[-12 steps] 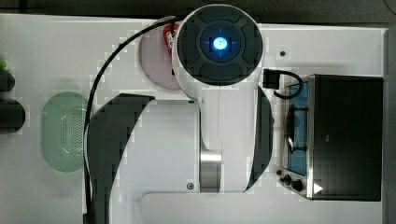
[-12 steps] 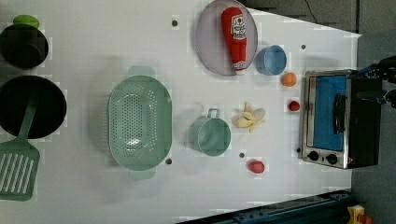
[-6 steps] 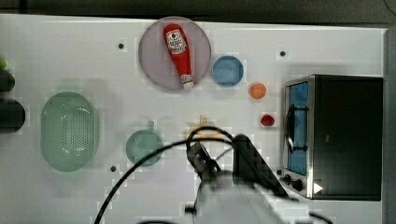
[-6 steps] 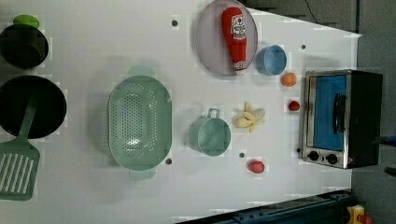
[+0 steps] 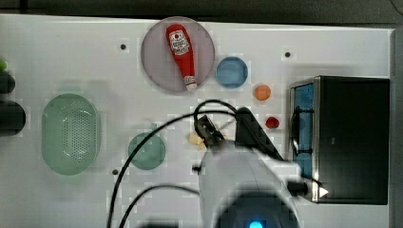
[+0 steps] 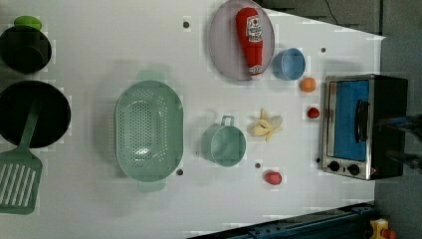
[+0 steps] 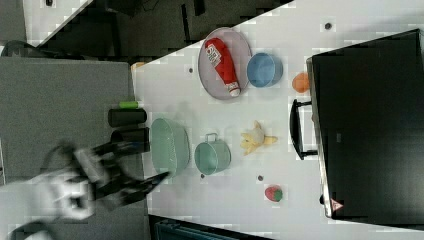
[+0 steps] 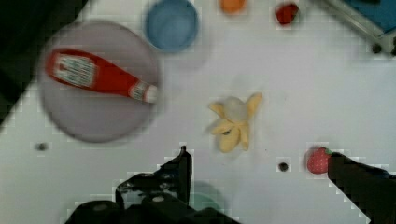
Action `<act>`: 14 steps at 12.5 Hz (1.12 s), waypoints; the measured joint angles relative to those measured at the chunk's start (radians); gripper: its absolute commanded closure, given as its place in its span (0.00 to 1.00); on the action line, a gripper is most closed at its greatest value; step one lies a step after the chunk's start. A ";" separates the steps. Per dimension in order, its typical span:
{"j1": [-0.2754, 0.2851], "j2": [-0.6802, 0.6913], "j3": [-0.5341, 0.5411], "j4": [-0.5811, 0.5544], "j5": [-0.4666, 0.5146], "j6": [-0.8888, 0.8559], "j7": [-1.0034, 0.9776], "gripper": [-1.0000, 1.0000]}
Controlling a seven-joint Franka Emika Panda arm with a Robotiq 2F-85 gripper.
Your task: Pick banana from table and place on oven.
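On the white table [image 6: 99, 209], which runs from dark pans at one end to the oven [image 6: 366, 127] at the other, the room beyond shows as dark floor. The gripper [image 8: 261, 186] hangs above the tabletop with its jaws spread wide and nothing between them; it appears to touch nothing, though the arm blurs much of the top view. The banana [image 6: 266, 127] lies on the table just beside the green cup [image 6: 224, 144], between it and the oven's glass door. The green colander [image 6: 148, 130] holds nothing, the grey plate [image 6: 224, 55] carries a ketchup bottle [image 6: 251, 40], and the blue bowl [image 6: 288, 63] holds nothing.
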 measured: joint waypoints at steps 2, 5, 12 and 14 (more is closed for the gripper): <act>-0.022 0.135 0.028 -0.088 -0.010 0.151 0.000 0.00; -0.013 0.308 0.032 -0.209 0.006 0.343 0.001 0.00; 0.006 0.531 0.040 -0.223 0.018 0.555 0.001 0.00; 0.002 0.609 0.056 -0.221 0.005 0.648 0.001 0.00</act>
